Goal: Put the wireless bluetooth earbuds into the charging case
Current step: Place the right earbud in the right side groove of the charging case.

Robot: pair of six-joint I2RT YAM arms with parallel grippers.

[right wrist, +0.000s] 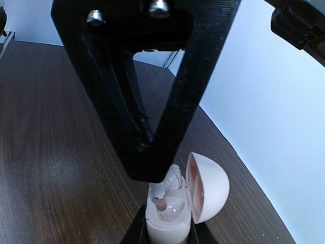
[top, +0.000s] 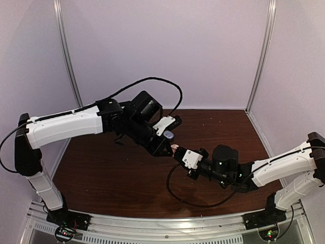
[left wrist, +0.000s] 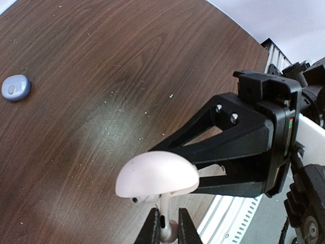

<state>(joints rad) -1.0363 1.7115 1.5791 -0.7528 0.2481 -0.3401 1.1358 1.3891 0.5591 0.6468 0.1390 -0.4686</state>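
Both arms meet in mid-air over the dark wood table. In the right wrist view, we see the right gripper with its jaws clamped tight on the base of the pale pink charging case. The case stands upright, its domed lid flipped open to the right. From above comes the left gripper, its black jaws pinched together on a white earbud. The earbud sits right at the tips of those jaws, directly over the open case, with its stem reaching down to the left socket. We can't tell whether it is seated there.

In the left wrist view, we look down past the lid and see the earbud's head nipped between the jaws. Far off to the left, a small blue-grey oval piece lies on the table, well apart from both grippers.
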